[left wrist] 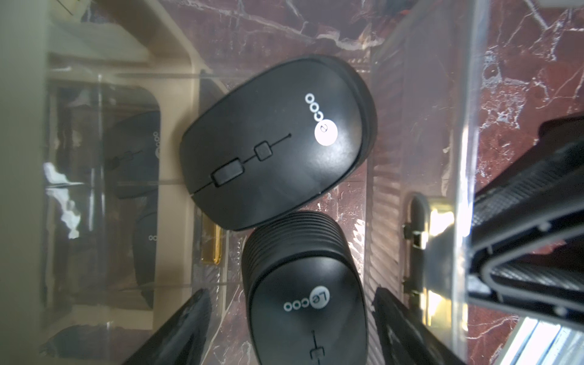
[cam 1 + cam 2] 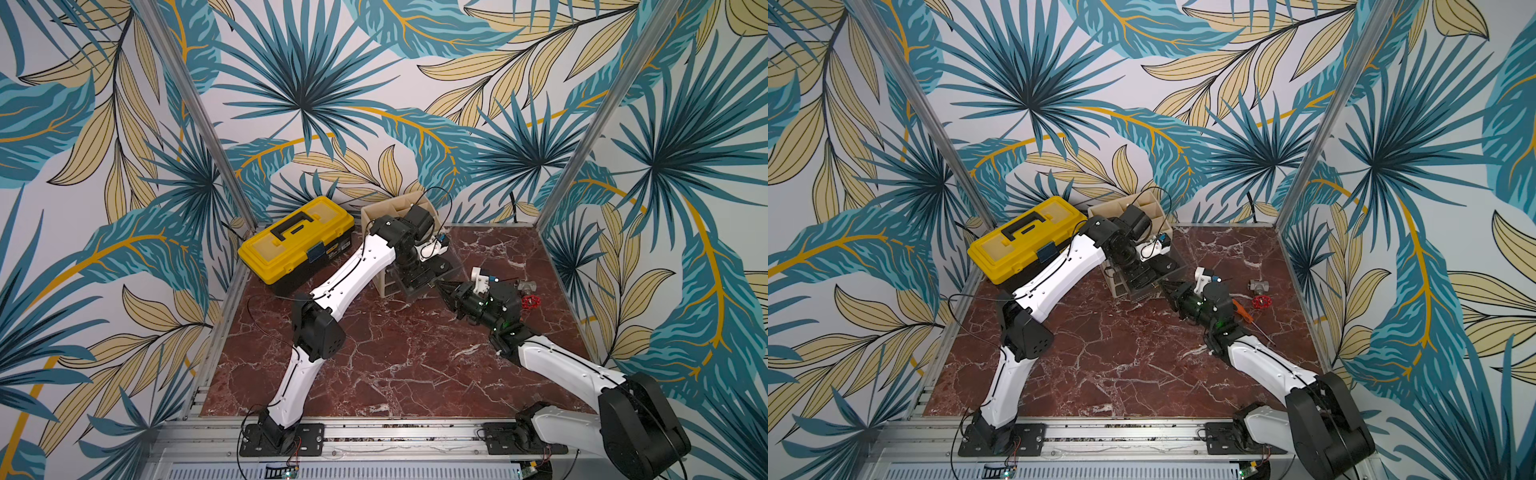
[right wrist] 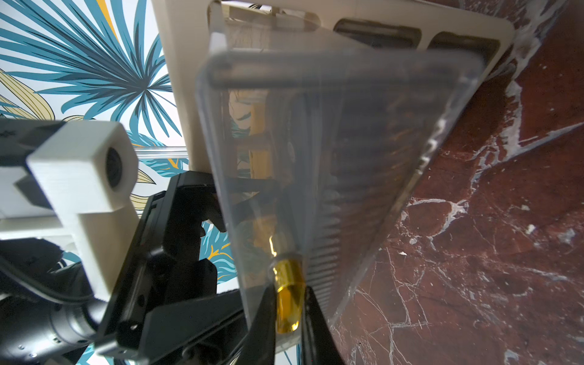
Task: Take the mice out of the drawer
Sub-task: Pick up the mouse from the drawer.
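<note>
Clear plastic drawer [image 3: 347, 126] stands open; right gripper [image 3: 287, 319] clamps its gold handle [image 3: 286, 278]. Inside, left gripper [image 1: 290, 292] has jaws spread, one mouse [image 1: 303, 303] between the fingers [image 1: 183, 328] (a slim gap each side). Just past the fingertips lies a second mouse [image 1: 271, 142], touching the first.

Robot test booth, lab sort of place, not home. Two white-and-black robot arms, left arm [image 2: 353, 270] and right arm [image 2: 557, 361], bolted to metal rail [image 2: 395, 432] at front. Leaf wallpaper [image 2: 299, 83] on flat walls, metal posts [image 2: 199, 112] in corners. Red marble-look table [image 2: 395, 361]. Odd mix on it: yellow toolbox [image 2: 291, 245], clear drawer [image 3: 347, 142], red valve [image 2: 530, 302], screwdriver [image 2: 1241, 309].
</note>
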Available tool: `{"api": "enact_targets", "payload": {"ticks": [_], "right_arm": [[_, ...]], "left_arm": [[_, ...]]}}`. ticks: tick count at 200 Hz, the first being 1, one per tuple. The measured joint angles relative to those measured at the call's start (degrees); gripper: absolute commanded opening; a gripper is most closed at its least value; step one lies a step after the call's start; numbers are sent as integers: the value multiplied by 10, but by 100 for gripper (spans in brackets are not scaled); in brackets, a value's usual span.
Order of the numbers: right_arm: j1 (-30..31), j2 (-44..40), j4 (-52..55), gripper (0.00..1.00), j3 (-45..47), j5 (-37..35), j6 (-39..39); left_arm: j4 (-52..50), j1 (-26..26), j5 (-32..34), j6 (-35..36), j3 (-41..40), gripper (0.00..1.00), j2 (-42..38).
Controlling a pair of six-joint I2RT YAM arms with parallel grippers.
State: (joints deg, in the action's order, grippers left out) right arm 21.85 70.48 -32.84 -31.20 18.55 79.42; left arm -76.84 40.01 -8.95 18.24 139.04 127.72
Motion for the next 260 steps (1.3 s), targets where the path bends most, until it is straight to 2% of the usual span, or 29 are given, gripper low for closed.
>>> {"api": "enact_targets", "payload": {"ticks": [64, 119, 185, 260], "right_arm": [[0, 0, 5, 6, -3, 7, -2], [0, 0, 21, 6, -12, 12, -4], [0, 2, 35, 6, -21, 12, -6], [0, 4, 37, 6, -23, 12, -6]], "left_arm": [[-15, -16, -45, 19, 0, 86, -3], [-16, -16, -45, 19, 0, 86, -4], [-9, -4, 0, 19, -9, 84, -4], [0, 11, 44, 17, -12, 76, -2]]}}
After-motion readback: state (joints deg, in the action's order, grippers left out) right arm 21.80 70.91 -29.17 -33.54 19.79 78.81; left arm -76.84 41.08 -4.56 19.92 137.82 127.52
